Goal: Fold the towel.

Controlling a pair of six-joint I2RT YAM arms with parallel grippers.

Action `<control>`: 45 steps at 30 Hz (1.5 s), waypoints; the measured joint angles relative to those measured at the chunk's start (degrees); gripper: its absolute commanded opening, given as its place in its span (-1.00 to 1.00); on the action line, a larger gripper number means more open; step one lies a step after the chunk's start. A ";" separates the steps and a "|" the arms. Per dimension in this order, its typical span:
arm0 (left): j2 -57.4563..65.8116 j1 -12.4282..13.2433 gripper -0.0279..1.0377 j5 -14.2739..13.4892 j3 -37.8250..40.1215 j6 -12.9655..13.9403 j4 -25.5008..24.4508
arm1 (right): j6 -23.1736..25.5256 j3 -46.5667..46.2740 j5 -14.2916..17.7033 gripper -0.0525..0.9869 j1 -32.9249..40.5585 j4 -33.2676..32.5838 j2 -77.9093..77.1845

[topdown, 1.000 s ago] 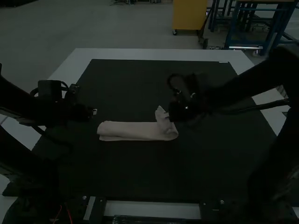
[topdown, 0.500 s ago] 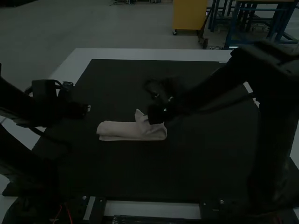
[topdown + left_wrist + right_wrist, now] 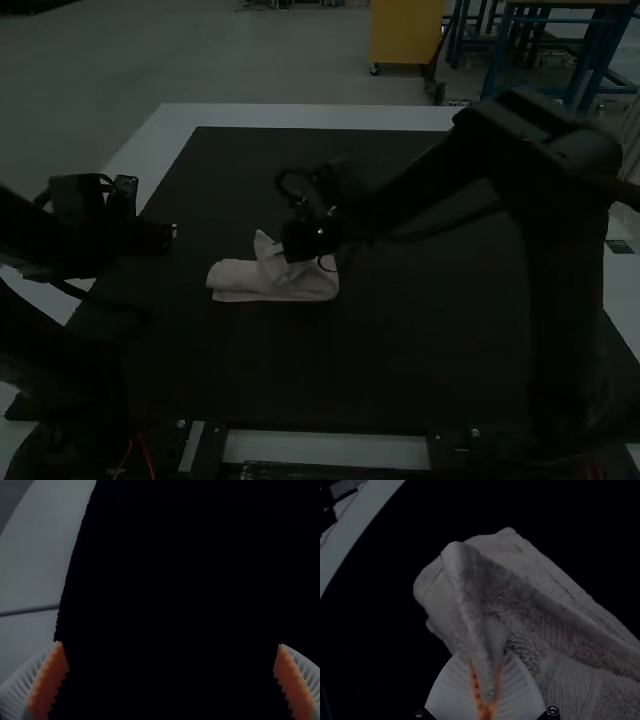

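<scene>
The light towel (image 3: 235,278) lies as a narrow folded strip on the dark mat, its right part lifted and folded back leftward over the rest. At that raised part is my right gripper (image 3: 290,257). In the right wrist view my right gripper (image 3: 486,685) is shut on a pinched ridge of the towel (image 3: 520,555). My left gripper (image 3: 172,232) hangs above the mat's left side, apart from the towel. The left wrist view has my left gripper (image 3: 172,665) open, its orange pads far apart over bare mat.
The dark mat (image 3: 400,350) covers most of the white table (image 3: 330,116). The right arm reaches across the mat's right half, and the left arm stands over its left edge.
My right gripper has moved left with the towel's end, and the strip's right edge has shifted left, so it looks shorter. The left gripper has drawn slightly left.
</scene>
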 measured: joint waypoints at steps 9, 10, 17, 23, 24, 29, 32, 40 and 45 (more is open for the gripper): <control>-0.35 0.33 0.87 -0.04 0.00 0.00 -0.20 | 0.13 5.25 -0.20 -0.94 1.84 0.37 4.48; -0.35 0.52 0.87 -0.02 0.00 0.02 -0.17 | 0.26 5.86 -0.20 -0.94 2.01 0.50 5.03; -0.35 1.75 0.87 0.00 0.00 0.87 -0.17 | 0.50 9.51 -0.22 -0.94 3.10 0.85 8.22; -0.35 2.84 0.87 0.00 0.00 1.75 -0.15 | 0.96 11.39 -0.20 -0.93 3.21 1.25 9.88; -0.35 2.97 0.87 0.00 0.00 1.84 -0.15 | 1.18 11.65 -0.20 -0.84 3.21 1.31 10.08; -0.35 3.61 0.87 -0.02 -0.42 2.21 0.15 | 3.48 13.38 -0.22 0.14 3.21 1.49 10.71; -0.35 3.61 0.87 0.00 -1.29 2.21 0.26 | 4.42 14.36 -0.24 0.46 3.21 1.51 10.71; -0.35 3.61 0.87 -0.02 -1.51 2.21 0.61 | 5.05 15.87 -1.38 -0.28 3.30 1.55 10.12; -0.35 3.61 0.87 -0.02 -1.51 2.21 0.72 | 5.11 12.55 -2.80 -0.94 2.73 5.46 7.04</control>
